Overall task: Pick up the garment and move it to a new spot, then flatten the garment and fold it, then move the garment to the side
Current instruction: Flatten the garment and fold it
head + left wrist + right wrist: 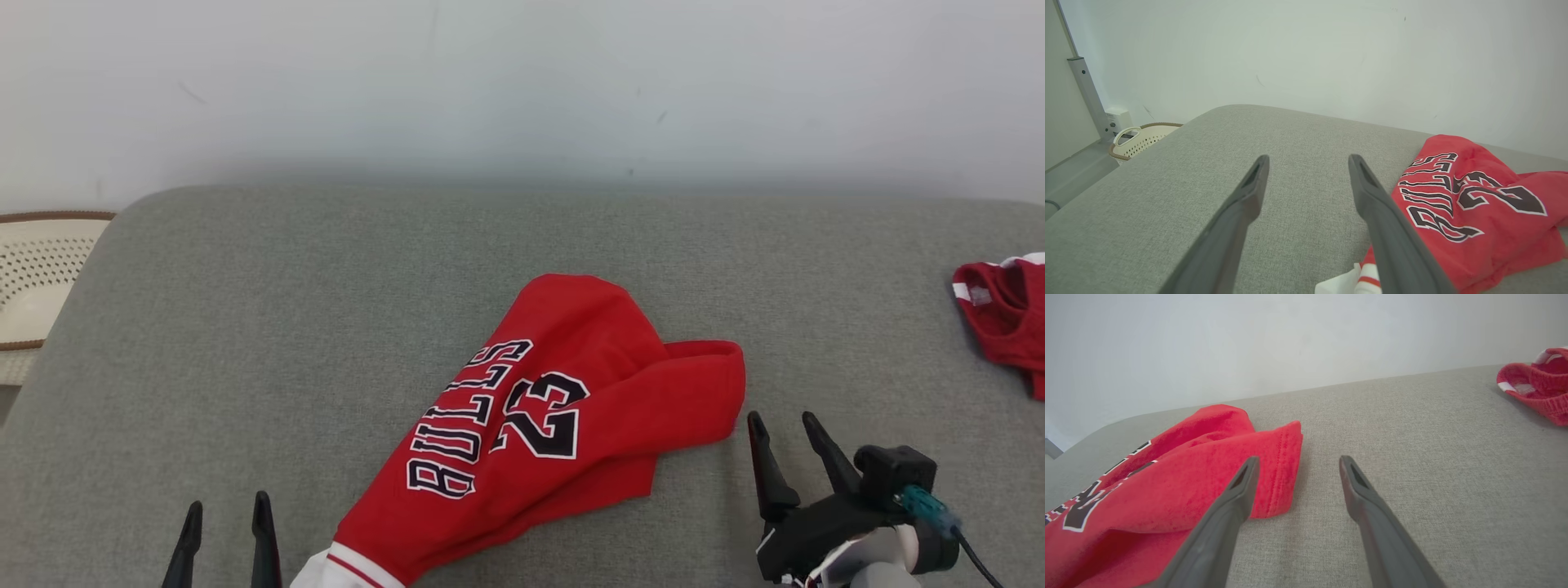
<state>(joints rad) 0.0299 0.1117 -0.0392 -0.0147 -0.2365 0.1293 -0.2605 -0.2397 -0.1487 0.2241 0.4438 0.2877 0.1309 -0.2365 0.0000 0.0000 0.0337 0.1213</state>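
Fingers of the left gripper [228, 501] are seen at the lower left of the head view, spread wide apart over the grey cushion [245, 343]. At the lower right the right gripper [782, 418] is found, its fingers also held wide apart and pinching nothing. Its tips are just beside the right edge of the garment [571, 384], and whether they touch it cannot be told.

The garment, a red jersey, is laid crumpled in the lower middle of the head view, between the two grippers. A white-and-red trim [347, 567] is seen at its nearest end, by the bottom edge of the frame. On the red cloth the word "BULLS" [469, 420] is printed in black letters with white outline, and beside it the number "23" [543, 416]. Both are read sideways and slanted in this view. In the right wrist view a stitched hem [1286, 469] of the jersey is shown between the fingers.

Farther away, a second red garment [1004, 318] with white bands is lying at the right edge of the frame, well apart from the jersey. At the left edge a pale perforated basket [41, 278] with brown rim is placed beside the cushion. Behind everything a plain pale wall [522, 82] is seen.
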